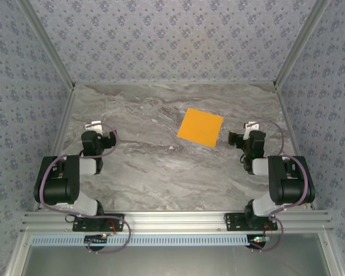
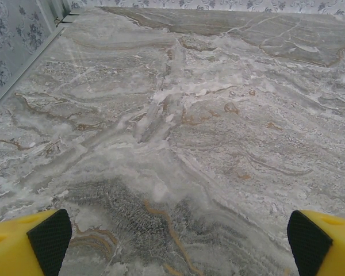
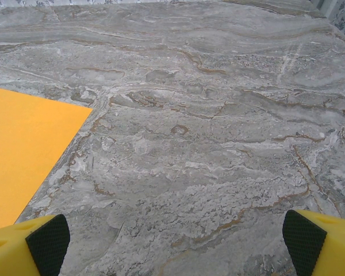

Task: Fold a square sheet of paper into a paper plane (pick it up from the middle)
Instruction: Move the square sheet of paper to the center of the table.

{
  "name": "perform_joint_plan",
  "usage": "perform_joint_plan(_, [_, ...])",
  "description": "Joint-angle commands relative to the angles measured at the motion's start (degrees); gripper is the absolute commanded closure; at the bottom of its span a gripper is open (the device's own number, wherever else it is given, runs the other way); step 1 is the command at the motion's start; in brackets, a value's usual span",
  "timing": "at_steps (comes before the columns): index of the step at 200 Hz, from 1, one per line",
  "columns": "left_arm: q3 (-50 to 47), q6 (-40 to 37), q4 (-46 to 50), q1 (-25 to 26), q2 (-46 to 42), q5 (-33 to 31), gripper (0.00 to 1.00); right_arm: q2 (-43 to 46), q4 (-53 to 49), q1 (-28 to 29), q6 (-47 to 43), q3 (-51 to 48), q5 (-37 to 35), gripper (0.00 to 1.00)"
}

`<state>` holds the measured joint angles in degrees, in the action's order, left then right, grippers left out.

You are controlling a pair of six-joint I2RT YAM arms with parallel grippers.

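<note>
Currently the square sheet of paper (image 1: 200,127) lies flat and unfolded on the marble-patterned table (image 1: 149,172). It sits right of centre and is turned a little, like a diamond, with one corner pointing toward the right arm. The right gripper (image 3: 175,241) hovers just beside that corner and apart from the sheet, its yellow fingers with black pads (image 3: 46,238) spread wide. From its wrist camera the orange corner lies to the left of the fingers, so the claw is to the right of the paper, not over it. The left gripper (image 2: 178,238) hangs well apart on the left side of the table, likewise spread wide, with bare marble beneath it. Neither claw holds anything.

The sheet looks thin, light and limp, and it lies flush with the surface. An edge would probably be hard to get a finger under, and the paper may skate on the smooth top if pushed sideways. The likelier hold is at the middle: both pads come down on the centre and close, so the paper buckles into a small ridge between them. The squeeze should be gentle, since this paper will likely keep any stray crease. No fold has been made yet.
</note>
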<state>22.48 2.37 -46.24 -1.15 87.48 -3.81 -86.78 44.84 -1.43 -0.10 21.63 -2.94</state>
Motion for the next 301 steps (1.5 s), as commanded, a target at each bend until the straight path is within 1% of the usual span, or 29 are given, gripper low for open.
perform_joint_plan(1, [1.61, -1.24, 0.68, -0.43, 0.15, 4.01, 0.01, 1.4, -1.47, -0.15, -1.0, 1.28, 0.04, 0.0])
perform_joint_plan(12, [1.39, -1.2, 0.97, -0.43, -0.75, 4.3, 0.01, 4.76, -5.24, 0.07, -1.21, 1.96, -0.19, 0.0])
perform_joint_plan(24, [1.14, -0.23, 2.18, -0.43, -2.82, 2.2, 0.01, 9.54, -9.74, 0.73, -1.65, 2.45, -1.56, 0.0])
perform_joint_plan(37, [2.01, 0.93, 6.1, -0.39, -5.89, -0.41, 0.01, 15.31, -15.95, 1.59, -1.92, 3.48, -2.9, 0.0])
perform_joint_plan(49, [4.21, 2.25, 13.7, -0.43, -8.85, -1.75, 0.01, 20.11, -24.48, 2.3, -0.44, 5.96, -5.09, 0.0])
perform_joint_plan(70, [9.4, 8.34, 27.3, -0.43, -13.72, -4.14, 0.01, 25.47, -42.1, 3.47, 7.23, 12.87, -7.5, 0.0])
perform_joint_plan(78, [11.37, 11.23, 31.93, -0.37, -15.45, -3.8, 0.01, 26.18, -47.49, 3.88, 12.84, 15.51, -7.87, 0.0])
perform_joint_plan(89, [14.33, 15.55, 38.65, -0.35, -17.52, -2.69, 0.01, 26.23, -52.89, 4.52, 19.01, 18.2, -5.66, 0.0])
perform_joint_plan(102, [18.29, 20.47, 47.2, -0.35, -19.66, -0.24, 0.01, 25.42, -56.0, 6.18, 26.29, 19.91, -3.8, 0.0])
perform_joint_plan(115, [22.12, 24.41, 54.78, -0.33, -20.97, 2.99, 0.01, 23.5, -55.15, 9.26, 31.02, 20.19, -2.1, 0.0])
perform_joint_plan(129, [25.16, 27.3, 60.67, -0.15, -21.72, 6.71, 0.01, 19.98, -53.97, 14.52, 33.67, 21.46, -2.98, 0.0])
perform_joint_plan(144, [26.11, 30.07, 62.42, 0.08, -22.36, 9.24, 0.01, 14.15, -55.74, 18.68, 35.65, 25.33, -4.76, 0.0])
perform_joint_plan(152, [26.19, 31.49, 62.2, 0.09, -22.63, 10.83, 0.01, 9.79, -57.18, 20.34, 38.84, 28.39, -5.23, 0.0])
perform_joint_plan(171, [27.18, 32.39, 62.21, 0.03, -21.98, 13.99, 0.01, -0.48, -57.74, 23.17, 43.52, 34.17, -2.84, 0.01])
perform_joint_plan(188, [28.0, 31.19, 62.9, 0.1, -21.1, 16.02, 0.01, -8.94, -58.59, 23.99, 47.27, 40.13, -0.34, 0.03])
perform_joint_plan(201, [27.76, 30.68, 62.82, 0.18, -20.77, 17.4, 0.01, -14.84, -60.89, 24.28, 49.02, 45.66, 0.23, 0.04])
perform_joint_plan(236, [26.57, 31.2, 61.51, 0.7, -20.06, 18.93, 0.01, -27.53, -65.59, 24.36, 49.25, 60.24, 2.73, 0.07])
perform_joint_plan(271, [26.65, 31.13, 61.21, 1.24, -18.64, 19.76, 0.01, -36.18, -71.31, 24.6, 47.7, 70.31, 5.44, 0.09])
perform_joint_plan(284, [26.67, 31.2, 61.08, 1.46, -18.4, 20.0, 0.01, -37.76, -72.67, 24.81, 47.26, 71.27, 5.34, 0.09])
perform_joint_plan(301, [26.66, 31.2, 61.08, 1.5, -18.24, 19.9, 0.01, -38.37, -73.3, 25.07, 46.38, 70.21, 5.05, 0.1])
